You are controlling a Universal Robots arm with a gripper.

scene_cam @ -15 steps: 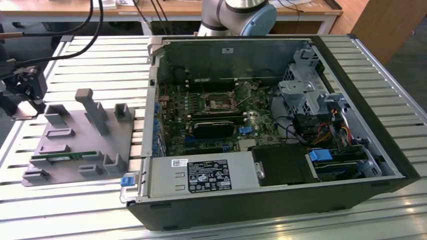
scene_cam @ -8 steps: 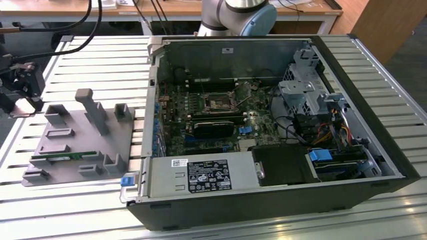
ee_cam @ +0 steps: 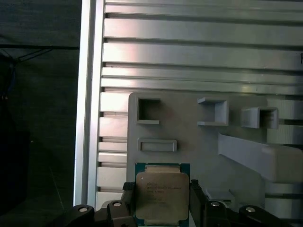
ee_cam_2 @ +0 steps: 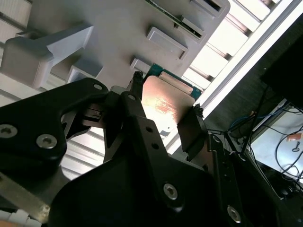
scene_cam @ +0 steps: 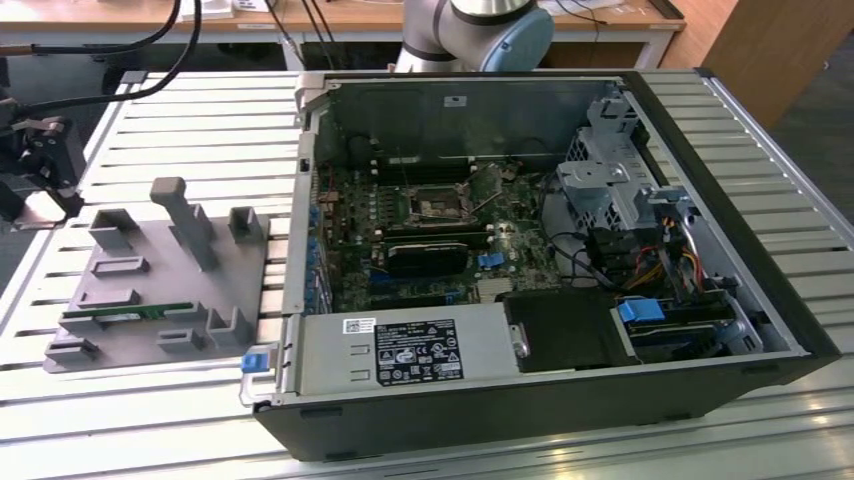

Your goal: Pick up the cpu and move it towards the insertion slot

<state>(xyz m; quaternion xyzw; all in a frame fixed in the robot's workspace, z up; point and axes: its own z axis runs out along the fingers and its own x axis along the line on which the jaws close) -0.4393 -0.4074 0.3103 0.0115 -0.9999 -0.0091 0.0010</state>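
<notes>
The cpu (ee_cam: 161, 195), a flat square chip with a silver-grey metal top and a green rim, sits between my two black fingers (ee_cam: 129, 204) in both wrist views. My gripper (ee_cam: 162, 201) is shut on the cpu (ee_cam_2: 166, 100) by two opposite edges and holds it up near the edge of the grey holder plate (ee_cam: 189, 127) farthest from the computer case. In the exterior view my gripper (scene_cam: 47, 175) hangs at the far left, beyond the holder plate. The insertion slot (scene_cam: 437, 207), a square socket with a shiny frame, lies on the motherboard inside the open computer case, well to the exterior view's right.
The grey holder plate (scene_cam: 160, 290) carries upright posts and a green memory stick (scene_cam: 127, 313). The open computer case (scene_cam: 534, 420) has tall walls, a power supply (scene_cam: 400, 350), a drive cage (scene_cam: 601, 180) and cables. The arm's base (scene_cam: 481, 25) stands behind the case on a slatted aluminium table (scene_cam: 200, 130).
</notes>
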